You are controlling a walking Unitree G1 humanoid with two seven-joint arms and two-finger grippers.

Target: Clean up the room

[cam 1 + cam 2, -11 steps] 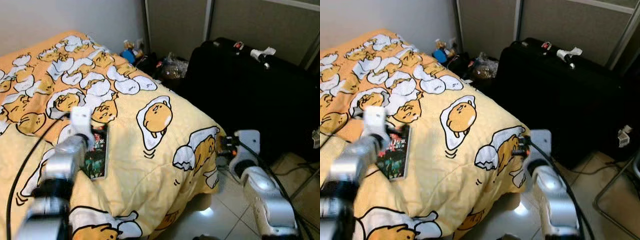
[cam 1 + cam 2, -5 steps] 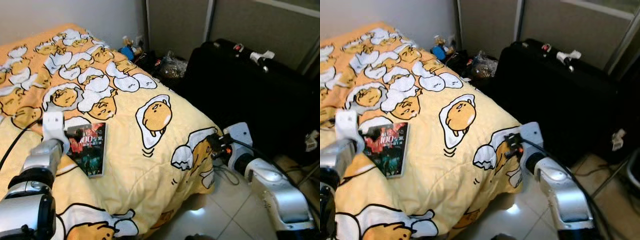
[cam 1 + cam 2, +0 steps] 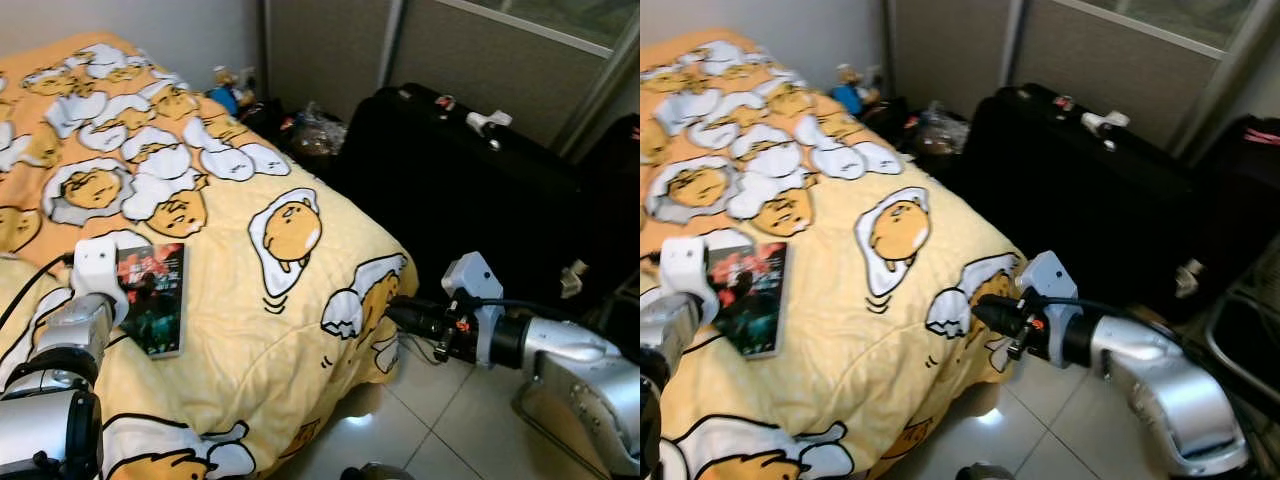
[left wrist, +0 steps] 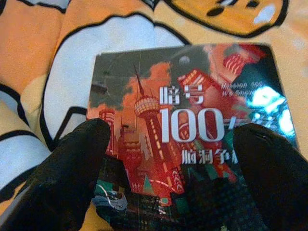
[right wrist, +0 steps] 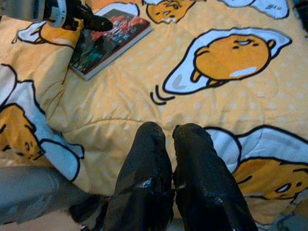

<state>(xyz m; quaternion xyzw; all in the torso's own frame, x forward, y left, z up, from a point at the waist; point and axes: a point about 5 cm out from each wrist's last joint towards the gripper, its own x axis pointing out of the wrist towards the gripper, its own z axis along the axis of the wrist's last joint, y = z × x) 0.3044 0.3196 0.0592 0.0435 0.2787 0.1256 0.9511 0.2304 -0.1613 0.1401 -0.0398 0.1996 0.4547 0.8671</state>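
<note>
A dark paperback book [image 3: 152, 298] with a red city cover lies flat on the yellow egg-print duvet [image 3: 285, 330] of the bed. My left gripper [image 4: 175, 139] is open right over the book [image 4: 192, 110], one black finger [image 4: 72, 163] on each side of the cover's near end. In the right wrist view a left fingertip [image 5: 98, 22] rests at the book's edge [image 5: 108, 41]. My right gripper [image 3: 400, 314] is shut and empty. It points at the bed's hanging corner, close to the duvet, with its two fingers [image 5: 149, 144] pressed together.
A large black suitcase [image 3: 470, 170] stands right of the bed. Toys and bags [image 3: 300, 125] are piled on the floor by the far wall. White floor tiles [image 3: 420, 435] show below the bed's corner. A grey partition [image 3: 330, 40] runs behind.
The camera has shifted. My right arm has swung up and left, so its fingers now point at the bed's corner. My left gripper moved down toward the book.
</note>
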